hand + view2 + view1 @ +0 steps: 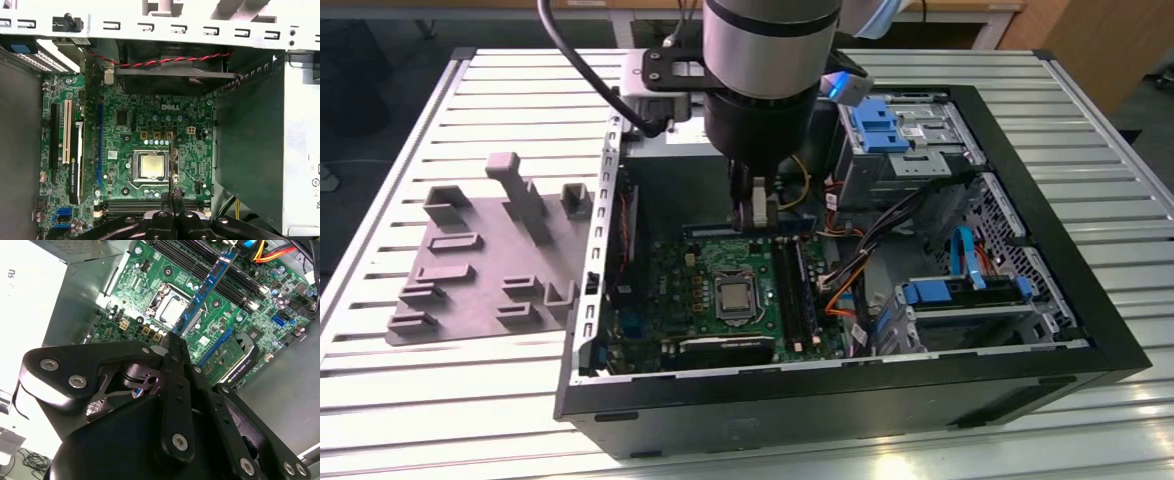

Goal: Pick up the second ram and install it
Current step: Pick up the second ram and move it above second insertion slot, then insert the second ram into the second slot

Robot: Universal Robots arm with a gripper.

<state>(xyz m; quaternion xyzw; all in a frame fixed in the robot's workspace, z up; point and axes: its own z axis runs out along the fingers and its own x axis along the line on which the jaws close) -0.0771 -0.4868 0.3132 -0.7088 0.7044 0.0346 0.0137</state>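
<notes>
Currently fingers (176, 371) pinch second ram (204, 291) near its middle, above green board (132, 287).

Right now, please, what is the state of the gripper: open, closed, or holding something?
Gripper: jaws closed, holding the second ram inside the open computer case.

Room is open above the green board (674, 290) around the gripper (750, 218); cables (854, 266) and drive cages (887, 128) crowd the exterior view's right.

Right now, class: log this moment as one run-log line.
gripper: shut on second ram | position: above green board, crosswise to slots | seated: no
</notes>
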